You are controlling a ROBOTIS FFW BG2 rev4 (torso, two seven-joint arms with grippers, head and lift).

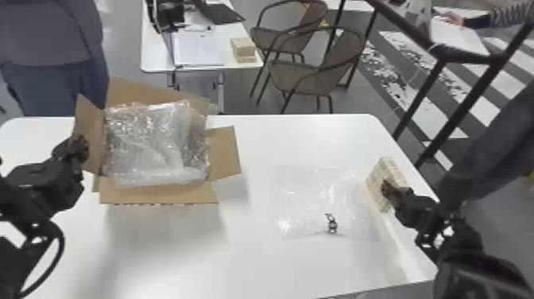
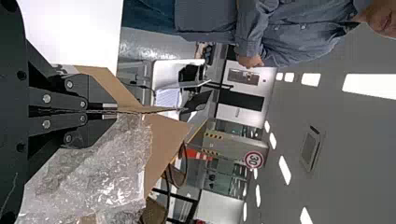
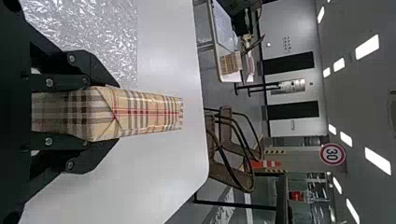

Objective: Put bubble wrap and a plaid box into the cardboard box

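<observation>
White tabletop [image 1: 258, 258] supports the cardboard box [image 1: 159, 194], bubble wrap [image 1: 155, 147] loaded; left gripper [image 2: 109, 111], fingers together, pinches a side flap [image 1: 90, 127]; right gripper [image 3: 116, 113], fingers parted box-wide, clamps the plaid box [image 3: 149, 113] near the table's right edge, insertion outstanding.

Bubble wrap [image 1: 153, 143] sits in the cardboard box [image 1: 159, 194] at left — plaid box [image 1: 387, 169] at right, plastic sheet [image 1: 306, 199] between.

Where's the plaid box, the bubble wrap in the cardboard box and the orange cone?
Plaid box [image 3: 140, 112]: right wrist view, wrapped side.
Bubble wrap [image 1: 155, 143]: head view, crinkly middle.
Orange cone [image 3: 259, 164]: right wrist view, striped body.
</observation>
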